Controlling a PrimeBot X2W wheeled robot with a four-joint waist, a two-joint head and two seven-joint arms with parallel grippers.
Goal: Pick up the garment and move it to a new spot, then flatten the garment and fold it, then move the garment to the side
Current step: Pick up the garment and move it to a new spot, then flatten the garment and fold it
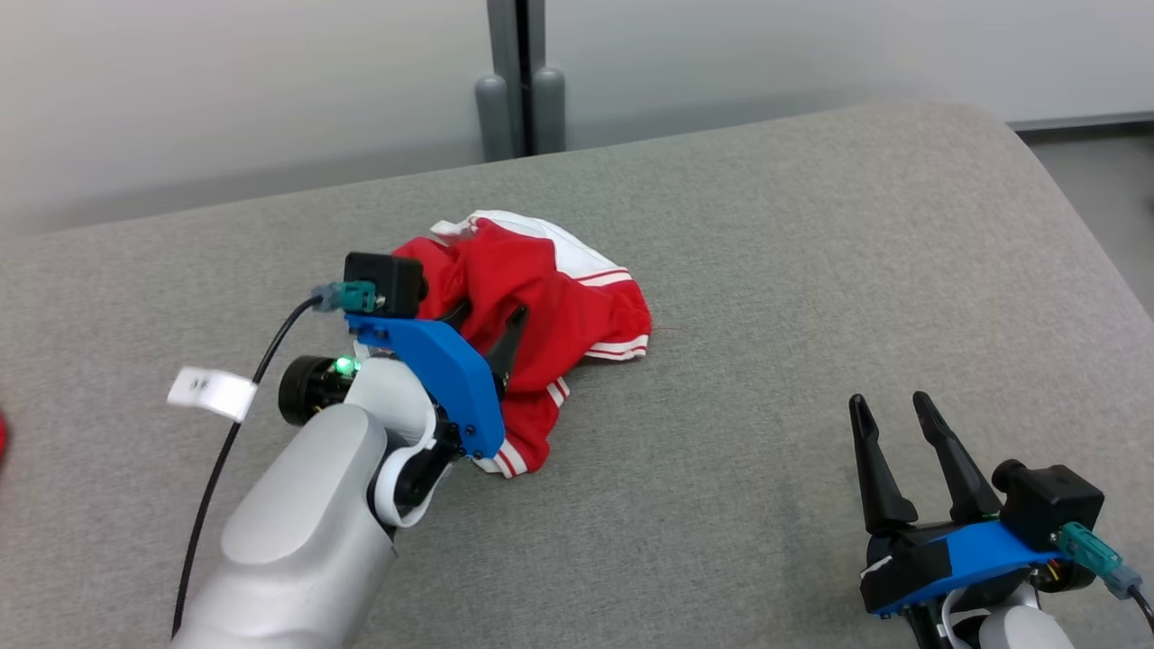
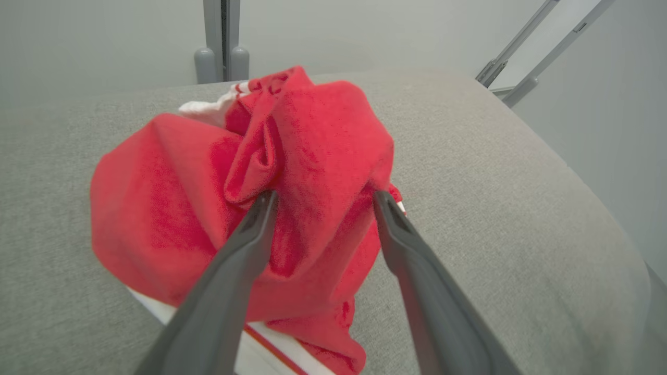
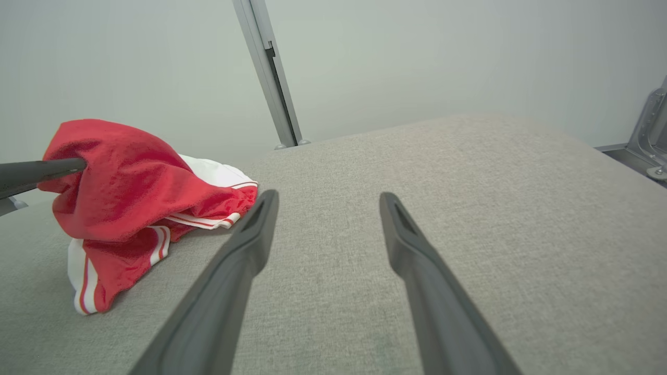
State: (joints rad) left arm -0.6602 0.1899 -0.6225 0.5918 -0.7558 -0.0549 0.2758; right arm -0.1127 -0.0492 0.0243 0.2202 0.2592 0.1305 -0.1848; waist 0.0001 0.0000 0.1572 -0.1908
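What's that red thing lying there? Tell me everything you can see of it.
The garment is a crumpled heap of soft red cloth, knit-looking, with white panels and thin red-and-white stripes along its hems. It is bunched, not flattened or folded, and one striped corner trails toward the robot. It lies on the grey fabric-covered surface, left of centre in the head view. The left gripper is open around a raised hump of the cloth, and its fingers touch it.

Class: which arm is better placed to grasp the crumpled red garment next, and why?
Likely left. The left gripper stands open with the garment bunched between its fingers; the right gripper is open over bare cushion, apart.
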